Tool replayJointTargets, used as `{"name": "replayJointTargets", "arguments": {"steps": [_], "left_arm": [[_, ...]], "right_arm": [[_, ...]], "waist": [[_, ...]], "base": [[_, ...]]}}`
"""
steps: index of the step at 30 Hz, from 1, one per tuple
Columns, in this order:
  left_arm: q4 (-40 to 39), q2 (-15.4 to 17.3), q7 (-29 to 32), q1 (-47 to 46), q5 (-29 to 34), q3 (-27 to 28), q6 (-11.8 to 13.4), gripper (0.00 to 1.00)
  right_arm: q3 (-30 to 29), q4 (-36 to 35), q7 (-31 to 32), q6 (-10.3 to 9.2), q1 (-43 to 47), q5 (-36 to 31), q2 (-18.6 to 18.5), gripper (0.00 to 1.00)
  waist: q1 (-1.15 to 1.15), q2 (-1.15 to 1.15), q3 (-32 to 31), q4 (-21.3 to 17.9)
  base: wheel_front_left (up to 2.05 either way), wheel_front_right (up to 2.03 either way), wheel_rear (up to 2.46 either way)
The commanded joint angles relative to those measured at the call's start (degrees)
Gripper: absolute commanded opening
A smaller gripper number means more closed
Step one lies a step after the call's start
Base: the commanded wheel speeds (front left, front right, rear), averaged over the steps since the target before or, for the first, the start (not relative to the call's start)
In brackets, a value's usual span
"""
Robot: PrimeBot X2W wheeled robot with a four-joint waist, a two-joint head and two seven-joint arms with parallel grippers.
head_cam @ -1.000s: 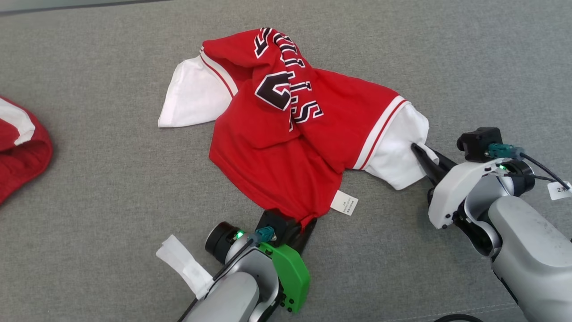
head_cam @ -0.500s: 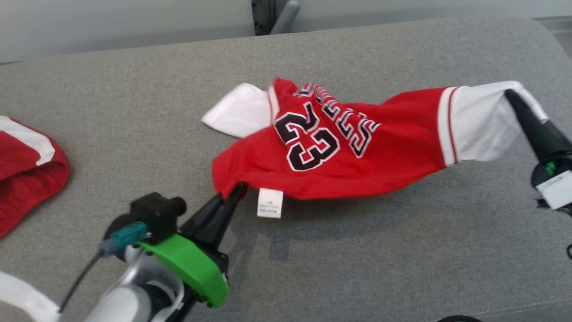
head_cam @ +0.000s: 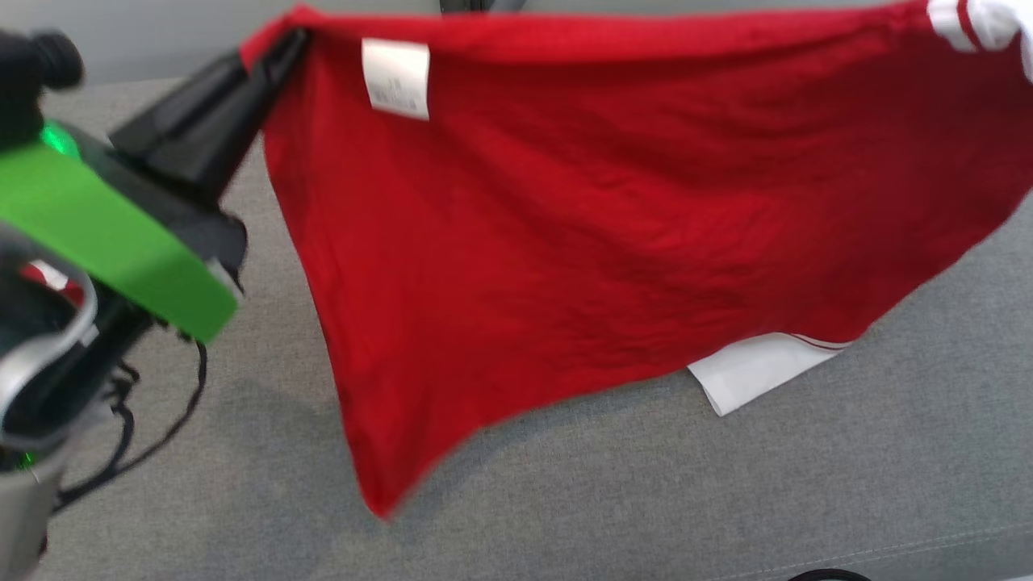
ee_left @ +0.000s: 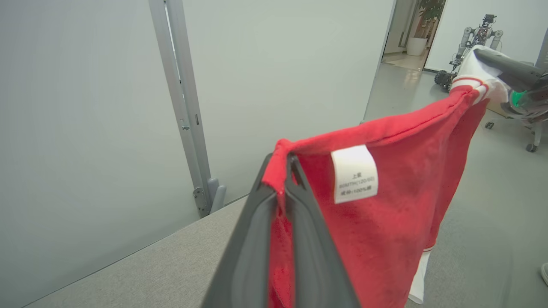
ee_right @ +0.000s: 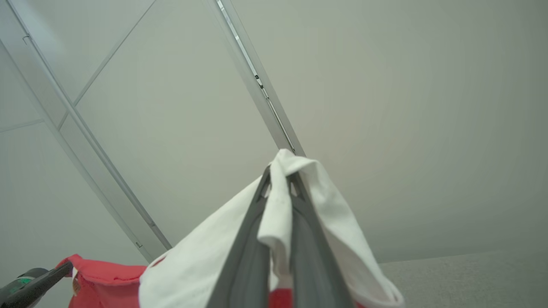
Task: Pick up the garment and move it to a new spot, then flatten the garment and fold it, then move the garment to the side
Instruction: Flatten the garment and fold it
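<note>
The red jersey (head_cam: 613,242) is held aloft, stretched between the two grippers above the grey cushion (head_cam: 726,500). A red hem corner is pinched between the pressed-together fingers of the left gripper (ee_left: 284,171), and the white care label (ee_left: 354,173) hangs just beside its fingertips. A white sleeve (ee_right: 205,256) is clamped in the right gripper (ee_right: 280,179) and draped over its tips. Below the grippers the other white sleeve (head_cam: 759,371) is seen at the cloth's lower edge, near the cushion.
</note>
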Motion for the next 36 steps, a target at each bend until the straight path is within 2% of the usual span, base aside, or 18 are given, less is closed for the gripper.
{"name": "replayJointTargets", "arguments": {"steps": [1,2,3,5,8,10,11,15,17,19,23,27,32,36], "left_arm": [[1.57,0.30,0.77,-3.80,0.09,0.37,-0.44,0.00],[3.73,-0.30,1.70,-6.63,-0.39,0.20,-0.70,0.00],[8.94,-0.91,2.23,-13.51,1.18,-0.24,-1.64,0.00],[15.46,-1.74,2.04,-20.47,3.79,-1.28,-2.68,0.00],[26.91,-3.56,-1.23,-31.15,9.73,-3.79,-5.05,0.00],[35.26,-5.69,-4.07,-37.25,11.76,-4.42,-5.75,0.00],[38.78,-5.63,-5.79,-40.92,13.97,-5.14,-6.48,0.00],[51.31,-7.73,-18.41,-51.63,20.14,-5.25,-6.85,0.00],[56.46,-8.14,-23.89,-55.24,21.39,-5.42,-7.52,0.00],[60.55,-7.23,-29.17,-58.45,23.65,-6.66,-8.10,0.00],[67.62,-6.26,-38.35,-58.38,23.96,-9.17,-8.93,0.00],[71.46,-4.08,-43.31,-51.77,21.26,-13.95,-8.99,0.00],[70.43,-1.21,-46.16,-40.53,14.42,-17.45,-8.92,0.00],[63.38,1.55,-46.40,-29.96,12.37,-20.51,-8.91,0.00]], "right_arm": [[0.20,1.57,1.44,0.02,-3.41,-1.78,1.34,0.00],[0.43,3.38,2.89,0.02,-6.93,-3.39,2.64,0.00],[0.28,8.08,5.05,0.02,-14.86,-7.69,6.41,0.00],[-0.27,13.19,6.32,0.02,-23.55,-13.21,10.70,0.00],[-1.51,21.07,5.47,0.02,-37.30,-22.55,17.79,0.00],[-1.64,26.69,4.50,0.03,-45.63,-26.58,23.08,0.00],[-2.50,29.10,2.74,0.02,-50.10,-29.84,24.07,0.00],[-5.52,39.08,-6.09,0.02,-63.72,-35.59,28.55,0.00],[-3.36,42.71,-9.50,0.03,-68.28,-37.14,29.06,0.00],[0.44,45.40,-11.74,0.02,-70.27,-34.73,29.05,0.00],[6.63,46.98,-14.86,0.02,-67.43,-28.81,28.88,0.00],[10.52,44.63,-16.71,0.02,-57.90,-24.36,28.91,0.00],[14.68,37.00,-16.27,0.03,-40.12,-17.88,27.43,0.00],[16.53,27.59,-14.23,0.02,-24.21,-13.16,22.26,0.00]], "waist": [[0.00,0.00,4.46,-0.49],[0.00,0.00,5.93,-0.48],[0.00,0.00,8.97,-0.32],[0.00,0.00,12.19,-0.03],[0.00,0.00,16.86,0.45],[0.00,0.00,19.02,0.24],[0.00,0.00,20.22,0.12],[0.00,0.00,23.24,-0.96],[0.00,0.00,25.05,-1.84],[0.00,0.00,26.81,-2.58],[0.00,0.00,28.55,-4.05],[0.00,0.00,28.62,-4.93],[0.00,0.00,26.87,-5.04],[0.00,0.00,24.21,-4.43]], "base": [[0.00,0.00,0.00],[0.00,0.00,0.00],[0.00,0.00,0.00],[0.00,0.00,0.00],[0.00,0.00,0.00],[0.00,0.00,0.00],[0.00,0.00,0.00],[0.00,0.00,0.00],[0.00,0.00,0.00],[0.00,0.00,0.00],[0.00,0.00,0.00],[0.00,0.00,0.00],[0.00,0.00,0.00],[0.00,0.00,0.00]]}}
